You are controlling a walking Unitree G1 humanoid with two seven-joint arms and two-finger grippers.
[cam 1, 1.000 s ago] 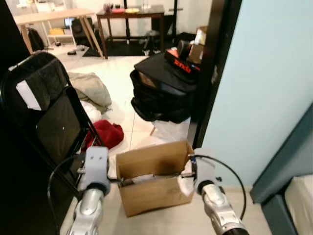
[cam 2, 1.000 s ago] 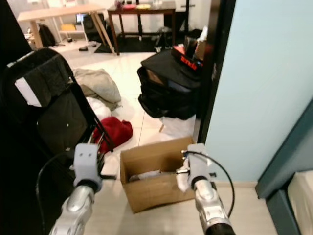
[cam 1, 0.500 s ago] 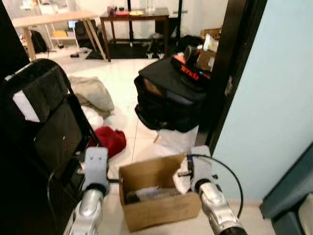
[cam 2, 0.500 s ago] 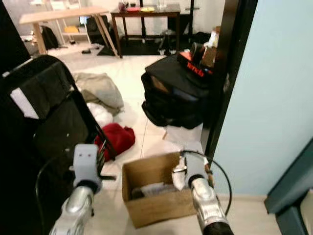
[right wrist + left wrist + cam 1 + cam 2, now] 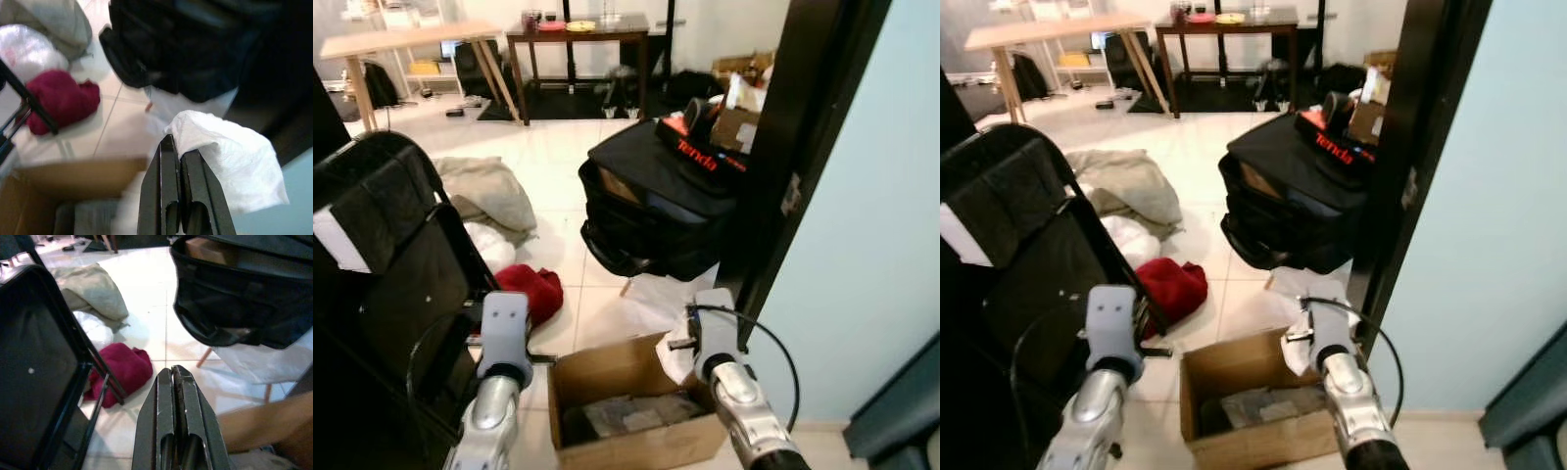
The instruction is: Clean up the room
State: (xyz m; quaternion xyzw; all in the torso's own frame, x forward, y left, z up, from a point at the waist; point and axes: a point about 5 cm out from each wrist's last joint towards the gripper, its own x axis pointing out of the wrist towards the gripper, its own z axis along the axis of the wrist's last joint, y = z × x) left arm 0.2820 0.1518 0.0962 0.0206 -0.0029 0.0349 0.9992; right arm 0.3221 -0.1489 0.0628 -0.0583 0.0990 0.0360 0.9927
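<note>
Crumpled white tissue (image 5: 230, 161) is what I have pinched in my right tool (image 5: 179, 152), its two black fingers clenched together on the paper, held just above the right rim of one open cardboard box (image 5: 1234, 377) on the tiled floor (image 5: 568, 157). Inside the box I can make out some greyish wrapped stuff, too blurred to name. My left tool (image 5: 175, 374) is clenched with nothing in it, hovering by the box's left side, next to the black folding chair (image 5: 386, 264) that crowds my left; a white label sits on its backrest, no writing I can read.

Ahead of the box, one dark red garment (image 5: 120, 369) lies bunched against the chair's leg. Beyond it I count one white plastic bag (image 5: 489, 245) and one beige cloth heap (image 5: 489, 191). To the right stands a big black bag (image 5: 1293, 201), propped on thin legs, with a flat black carton on top reading "Tenda" (image 5: 697, 155) in red. White plastic sheet (image 5: 259, 360) lies under the bag. A dark door frame (image 5: 798, 166) and pale blue wall (image 5: 1489, 215) close off my right. At the far end are two tables: one light wooden trestle table (image 5: 406, 39) and one dark table (image 5: 1224, 24) with small dishes.
</note>
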